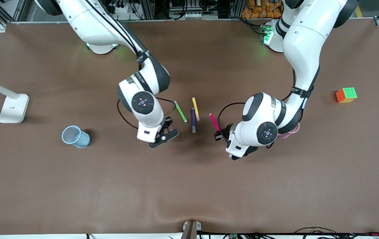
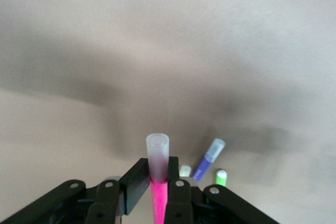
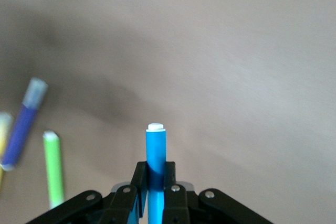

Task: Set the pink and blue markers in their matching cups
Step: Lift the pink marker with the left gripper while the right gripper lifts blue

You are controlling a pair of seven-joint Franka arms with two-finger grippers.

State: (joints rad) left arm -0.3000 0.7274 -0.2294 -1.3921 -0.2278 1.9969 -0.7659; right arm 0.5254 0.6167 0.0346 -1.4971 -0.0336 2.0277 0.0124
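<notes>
My left gripper [image 1: 220, 134] is shut on the pink marker [image 1: 214, 122], low over the table's middle; in the left wrist view the gripper [image 2: 156, 176] clamps the marker [image 2: 158, 195] just below its pale cap. My right gripper [image 1: 164, 134] is low beside the loose pens; the right wrist view shows this gripper [image 3: 155, 176] shut on the blue marker [image 3: 156, 148], which the hand hides in the front view. The pale blue cup [image 1: 75, 136] stands toward the right arm's end. The pink cup [image 1: 292, 132] is mostly hidden under my left arm.
A green pen [image 1: 180, 111], a yellow pen [image 1: 195, 108] and a dark purple pen [image 1: 193, 120] lie between the two grippers. A colour cube [image 1: 346, 95] sits toward the left arm's end. A white lamp base [image 1: 13, 108] stands at the right arm's end.
</notes>
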